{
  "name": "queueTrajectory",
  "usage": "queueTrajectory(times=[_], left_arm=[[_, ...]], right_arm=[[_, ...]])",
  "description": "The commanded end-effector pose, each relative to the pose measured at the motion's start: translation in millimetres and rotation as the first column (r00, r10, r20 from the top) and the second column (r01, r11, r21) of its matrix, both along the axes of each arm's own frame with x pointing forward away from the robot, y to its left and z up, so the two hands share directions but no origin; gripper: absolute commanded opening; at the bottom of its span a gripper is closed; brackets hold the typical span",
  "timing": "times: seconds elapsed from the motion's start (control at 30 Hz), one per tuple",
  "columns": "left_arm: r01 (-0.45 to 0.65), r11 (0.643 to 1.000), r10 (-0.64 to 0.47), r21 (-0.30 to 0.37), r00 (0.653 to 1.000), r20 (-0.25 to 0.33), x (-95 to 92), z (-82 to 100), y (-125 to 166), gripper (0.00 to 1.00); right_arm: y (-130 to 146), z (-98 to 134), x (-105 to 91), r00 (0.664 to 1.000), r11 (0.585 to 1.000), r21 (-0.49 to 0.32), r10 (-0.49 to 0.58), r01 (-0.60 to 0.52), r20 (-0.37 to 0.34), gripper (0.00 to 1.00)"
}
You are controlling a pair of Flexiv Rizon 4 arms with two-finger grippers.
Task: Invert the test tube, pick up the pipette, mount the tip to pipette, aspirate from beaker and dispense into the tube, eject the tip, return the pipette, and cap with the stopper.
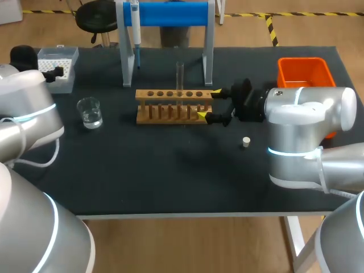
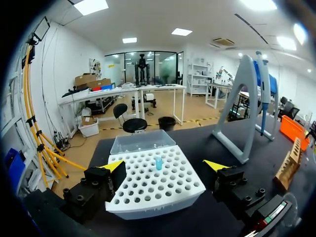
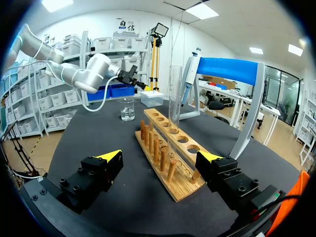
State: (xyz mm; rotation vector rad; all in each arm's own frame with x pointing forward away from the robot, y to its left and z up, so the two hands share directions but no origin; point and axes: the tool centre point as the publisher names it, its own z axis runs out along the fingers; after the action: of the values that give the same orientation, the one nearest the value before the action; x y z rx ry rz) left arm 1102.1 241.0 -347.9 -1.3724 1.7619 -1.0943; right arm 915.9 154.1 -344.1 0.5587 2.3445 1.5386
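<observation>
Right gripper [image 1: 209, 103], wide open at the rack's [image 1: 170, 114] three-o'clock end, faces the upright test tube [image 1: 180, 77], probably thin, slippery glass, so pinch gently mid-barrel; left gripper [image 2: 164, 165] also wide.

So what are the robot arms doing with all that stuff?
Nothing is being held right now. The right claw is open at the end of the wooden rack, where a glass tube stands upright. The left claw is open with the white tip box between its fingers. The pipette hangs on its blue stand, the cup of water sits left of the rack, and the little stopper lies on the table.
</observation>
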Motion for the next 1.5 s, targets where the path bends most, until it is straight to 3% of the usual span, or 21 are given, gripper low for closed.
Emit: queueTrajectory(times=[0.03, 0.97, 1.1, 1.17, 1.3, 1.5], left_arm=[[-0.004, 1.000, 0.004, 0.000, 1.000, -0.003, 8.4, -4.0, -1.6, 1.00], [-0.017, 1.000, 0.017, -0.008, 1.000, -0.015, 28.6, -10.0, -5.7, 1.00], [-0.015, 1.000, 0.015, -0.006, 1.000, -0.019, 29.7, -11.1, -6.5, 0.87], [-0.015, 1.000, 0.015, -0.008, 1.000, -0.020, 29.9, -11.4, -6.5, 0.73], [-0.018, 1.000, 0.018, -0.010, 1.000, -0.022, 30.8, -12.4, -5.8, 0.62], [-0.023, 1.000, 0.023, -0.011, 0.999, -0.022, 32.1, -12.9, -6.0, 0.63]], right_arm=[[-0.3, -0.9, -0.5, 1.000, 1.000, 0.002, -0.001, 0.001, 0.002, 1.00], [-0.3, -0.9, -0.5, 1.000, 1.000, 0.002, -0.001, 0.001, 0.002, 1.00], [-0.3, -0.9, -0.5, 1.000, 1.000, 0.002, -0.001, 0.001, 0.002, 1.00], [-0.3, -0.9, -0.5, 1.000, 1.000, 0.002, -0.001, 0.001, 0.002, 1.00], [-0.3, -0.9, -0.5, 1.000, 1.000, 0.002, -0.001, 0.001, 0.002, 1.00], [-0.3, -0.9, -0.5, 1.000, 1.000, 0.002, -0.001, 0.001, 0.002, 1.00]])
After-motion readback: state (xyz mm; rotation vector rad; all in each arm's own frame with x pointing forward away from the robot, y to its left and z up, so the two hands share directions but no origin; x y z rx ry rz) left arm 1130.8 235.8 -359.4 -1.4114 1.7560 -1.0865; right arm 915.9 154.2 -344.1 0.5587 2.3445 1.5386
